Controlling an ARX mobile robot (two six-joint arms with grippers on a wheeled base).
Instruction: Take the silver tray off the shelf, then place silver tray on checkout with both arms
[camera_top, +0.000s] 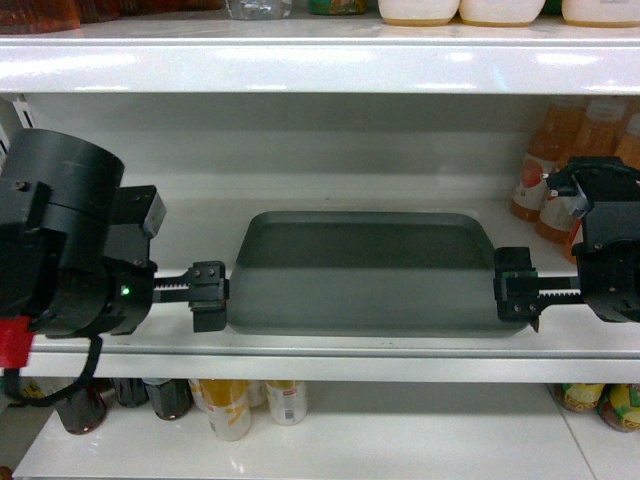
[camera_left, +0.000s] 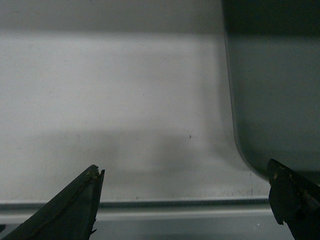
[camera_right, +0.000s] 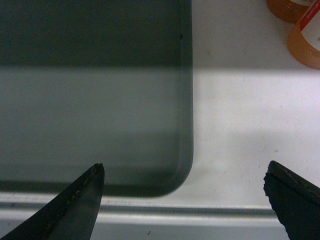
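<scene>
The dark grey-green tray (camera_top: 365, 270) lies flat on the white shelf (camera_top: 330, 345), its long side along the front lip. My left gripper (camera_top: 212, 297) stands open at the tray's left front corner. In the left wrist view one finger (camera_left: 292, 205) overlaps that corner of the tray (camera_left: 275, 90), and the other (camera_left: 75, 210) is over bare shelf (camera_left: 125, 100). My right gripper (camera_top: 517, 297) stands open at the right front corner. There the jaws straddle the corner of the tray (camera_right: 90, 100): one finger (camera_right: 70, 210) over the tray, the other (camera_right: 295, 200) over shelf. The checkout is out of view.
Orange drink bottles (camera_top: 545, 170) stand on the same shelf just right of the tray, close behind my right arm; their bases (camera_right: 300, 30) show in the right wrist view. Another shelf board (camera_top: 320, 60) hangs low overhead. Bottles (camera_top: 230, 405) and jars (camera_top: 600, 400) stand on the shelf below.
</scene>
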